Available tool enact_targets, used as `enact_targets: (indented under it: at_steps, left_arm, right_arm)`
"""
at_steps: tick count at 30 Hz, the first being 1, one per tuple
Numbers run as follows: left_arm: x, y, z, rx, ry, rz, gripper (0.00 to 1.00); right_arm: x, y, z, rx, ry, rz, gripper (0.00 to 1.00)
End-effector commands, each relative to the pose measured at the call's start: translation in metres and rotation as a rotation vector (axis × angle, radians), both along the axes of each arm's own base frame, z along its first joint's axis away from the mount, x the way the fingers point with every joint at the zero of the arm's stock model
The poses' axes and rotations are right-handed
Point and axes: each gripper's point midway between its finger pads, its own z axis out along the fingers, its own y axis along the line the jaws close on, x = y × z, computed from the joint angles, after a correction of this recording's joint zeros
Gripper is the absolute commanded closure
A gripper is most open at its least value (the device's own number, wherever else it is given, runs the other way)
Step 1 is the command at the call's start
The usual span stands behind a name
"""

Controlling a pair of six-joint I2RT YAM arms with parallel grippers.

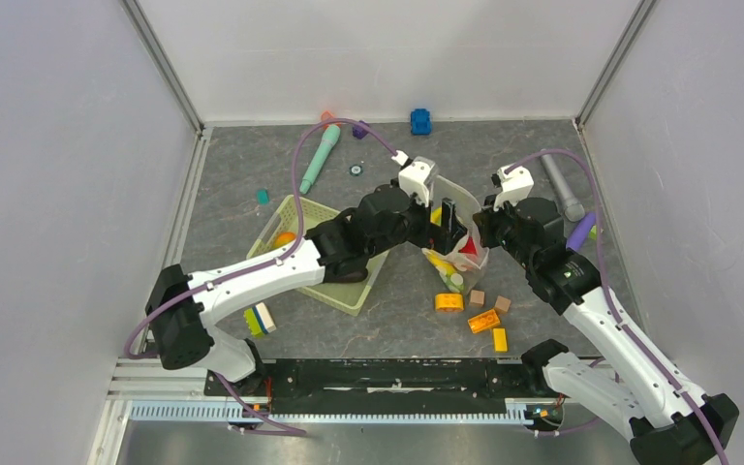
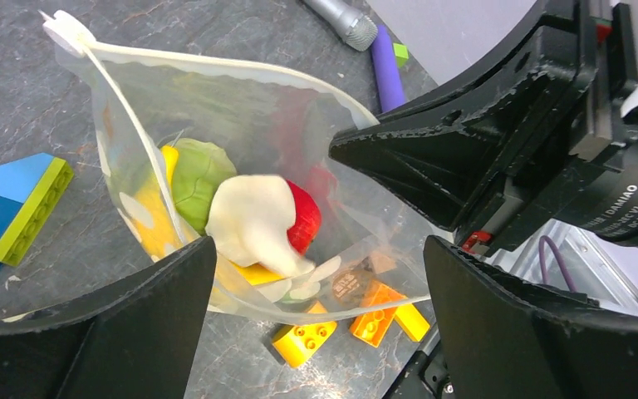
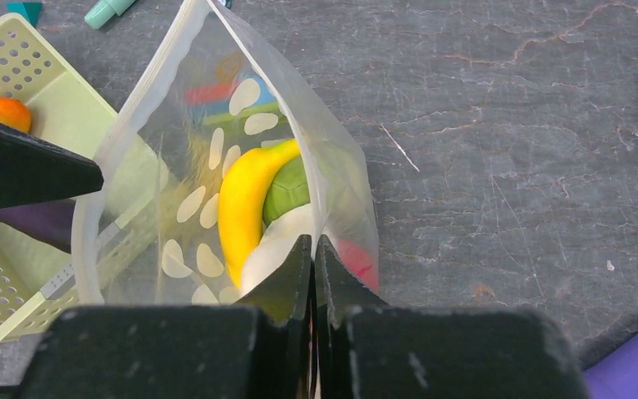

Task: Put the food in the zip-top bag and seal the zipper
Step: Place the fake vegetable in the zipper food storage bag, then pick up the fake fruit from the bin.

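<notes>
Black fingers of the right gripper [image 3: 313,243] are pressed together, pinching the near rim of the zip-top bag [image 3: 158,158]. Just beyond the fingertips, inside the bag, lie a yellow piece [image 3: 241,199], a cabbage [image 3: 287,191] and a tomato [image 2: 307,218]. Opposite, the left gripper [image 2: 317,249] is spread wide at the gaping mouth, the zipper [image 2: 216,68] unsealed. Farther out, behind the left gripper's finger, the basket [image 3: 66,108] holds a mango [image 3: 2,114].

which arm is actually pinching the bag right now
The right gripper: its fingers are shut on the rim of the zip-top bag, while the left gripper hangs wide open over the mouth.
</notes>
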Motion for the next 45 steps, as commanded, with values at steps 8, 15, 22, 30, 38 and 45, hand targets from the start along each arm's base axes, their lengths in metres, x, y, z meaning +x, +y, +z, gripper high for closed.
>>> enact_targets:
  at_steps: [8,15,22,30,38,45]
  left_arm:
    - [0.006,0.032,0.036,-0.008,-0.07,0.11,0.0]
    - [0.019,0.107,0.022,0.091,-0.047,0.387,0.0]
    - [0.04,0.186,-0.034,0.191,0.115,0.617,0.0]
    - [0.047,0.268,-0.097,0.32,0.267,0.858,0.0]
    - [0.044,0.317,-0.134,0.437,0.335,1.035,0.0]
    - [0.048,0.34,-0.156,0.512,0.378,1.123,0.0]
  right_arm:
    - [0.002,-0.001,0.008,0.014,-0.028,-0.014,0.96]
    - [0.002,-0.003,0.007,0.005,-0.025,-0.022,0.95]
    - [0.004,-0.002,0.002,-0.003,-0.01,-0.021,0.95]
    - [0.005,-0.003,-0.001,-0.009,-0.003,-0.024,0.95]
    - [0.007,-0.002,-0.006,-0.02,0.012,-0.025,0.95]
    - [0.008,-0.003,-0.008,-0.025,0.016,-0.03,0.95]
